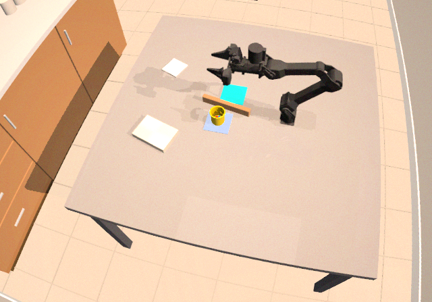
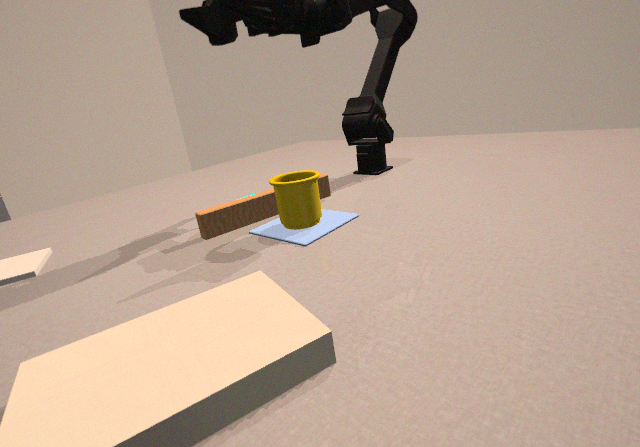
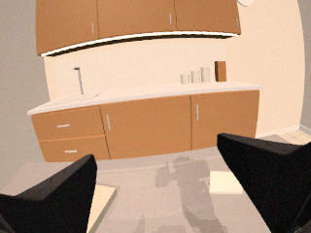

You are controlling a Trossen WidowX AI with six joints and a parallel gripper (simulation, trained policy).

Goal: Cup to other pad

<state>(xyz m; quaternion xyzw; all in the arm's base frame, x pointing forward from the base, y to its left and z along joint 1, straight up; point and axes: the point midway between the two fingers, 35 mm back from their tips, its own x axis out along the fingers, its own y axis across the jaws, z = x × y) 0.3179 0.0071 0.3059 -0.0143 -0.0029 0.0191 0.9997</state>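
Observation:
The yellow cup (image 1: 217,119) (image 2: 298,204) stands upright on the light blue pad (image 1: 223,128) (image 2: 306,237). Several small marbles (image 1: 218,115) show inside it in the top view. The cyan pad (image 1: 233,94) lies on the far side of the wooden bar, and only a sliver of it (image 2: 246,196) shows in the exterior view. My gripper (image 1: 210,61) (image 3: 157,151) is open and empty. It is high above the table, pointing level towards the cabinets, away from the cup. The cup is not visible in the wrist view.
A wooden bar (image 1: 225,105) (image 2: 237,217) stands on the table between the two pads, close to the cup. A thick cream block (image 1: 155,132) (image 2: 170,359) lies left of the light blue pad in the top view. A smaller white block (image 1: 174,67) (image 3: 225,183) lies farther back.

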